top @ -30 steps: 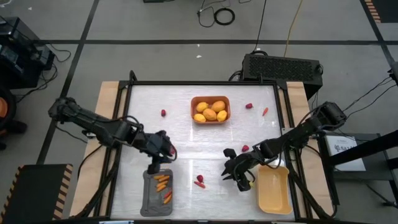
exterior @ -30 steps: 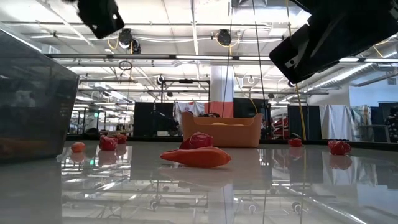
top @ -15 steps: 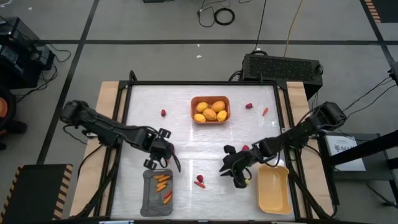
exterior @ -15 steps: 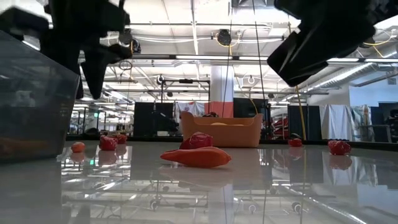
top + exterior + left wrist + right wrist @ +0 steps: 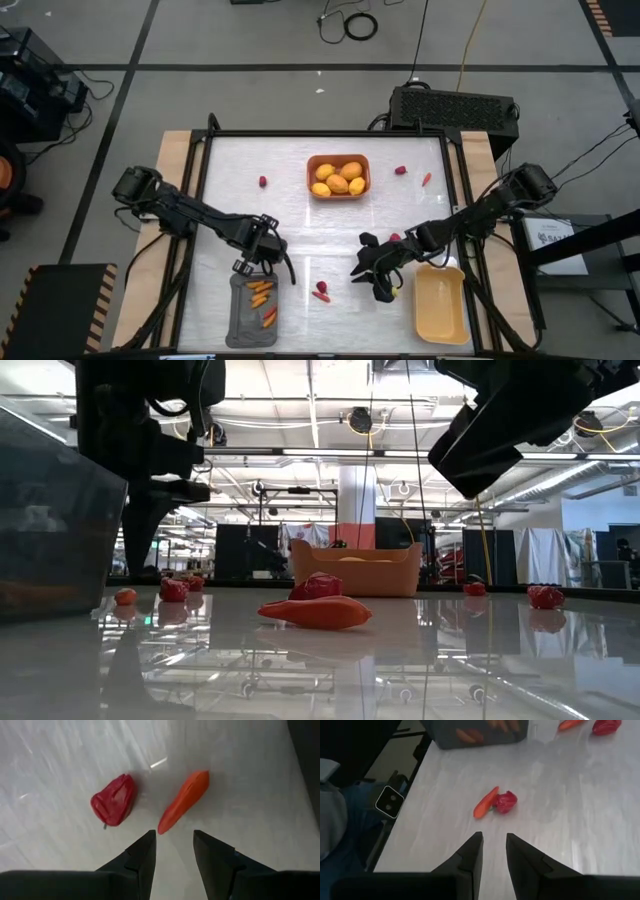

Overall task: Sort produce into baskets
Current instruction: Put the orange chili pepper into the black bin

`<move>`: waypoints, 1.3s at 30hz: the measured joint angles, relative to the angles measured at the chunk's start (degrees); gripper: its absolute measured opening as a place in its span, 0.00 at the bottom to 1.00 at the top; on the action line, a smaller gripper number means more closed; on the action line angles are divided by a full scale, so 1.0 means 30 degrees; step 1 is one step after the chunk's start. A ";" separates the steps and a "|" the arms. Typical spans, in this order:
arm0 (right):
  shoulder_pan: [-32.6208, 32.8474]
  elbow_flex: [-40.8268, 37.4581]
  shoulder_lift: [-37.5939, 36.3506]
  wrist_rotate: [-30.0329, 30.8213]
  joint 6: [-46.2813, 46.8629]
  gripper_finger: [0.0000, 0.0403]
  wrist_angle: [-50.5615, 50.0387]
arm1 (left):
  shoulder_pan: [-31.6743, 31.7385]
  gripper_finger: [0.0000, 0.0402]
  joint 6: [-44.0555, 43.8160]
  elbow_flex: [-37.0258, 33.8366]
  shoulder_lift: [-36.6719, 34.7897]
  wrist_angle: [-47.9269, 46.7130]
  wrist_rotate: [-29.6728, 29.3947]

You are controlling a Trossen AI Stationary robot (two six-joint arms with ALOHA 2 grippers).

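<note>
A thin orange carrot stick (image 5: 183,801) and a red berry lump (image 5: 113,801) lie side by side on the white table, near its front middle (image 5: 321,291). My left gripper (image 5: 283,268) is open and empty, just left of them, beside the dark grey tray (image 5: 240,318) that holds carrot sticks. In its wrist view the fingers (image 5: 174,842) point at another carrot. My right gripper (image 5: 363,278) is nearly closed and empty, just right of the pair, which also shows in its wrist view (image 5: 485,802). The orange-brown basket (image 5: 312,163) at the far middle holds several orange-yellow fruits. The pale yellow tray (image 5: 440,305) sits at the near right.
Loose red berries lie at the far left (image 5: 263,182), the far right (image 5: 401,170) and behind my right arm (image 5: 394,238). A small carrot piece (image 5: 426,180) lies at the far right. The table has a raised dark frame (image 5: 330,134).
My left gripper has gone down near the grey tray's far end, toward another carrot and berry. My right gripper has edged a little toward the table's left. The produce has kept still.
</note>
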 joint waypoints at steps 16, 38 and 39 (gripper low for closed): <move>0.0015 0.0000 0.0000 -0.0007 -0.0066 0.19 -0.0046 | 0.0007 0.35 0.1462 -0.0032 0.0819 0.0811 0.1024; 0.0044 0.0000 0.0000 -0.0007 -0.0035 0.19 -0.0053 | 0.1086 0.18 0.1530 -0.0039 0.1202 0.1544 0.1492; 0.0044 0.0000 0.0000 -0.0007 -0.0036 0.19 -0.0053 | 0.1086 0.15 0.1530 -0.0039 0.1202 0.1516 0.1492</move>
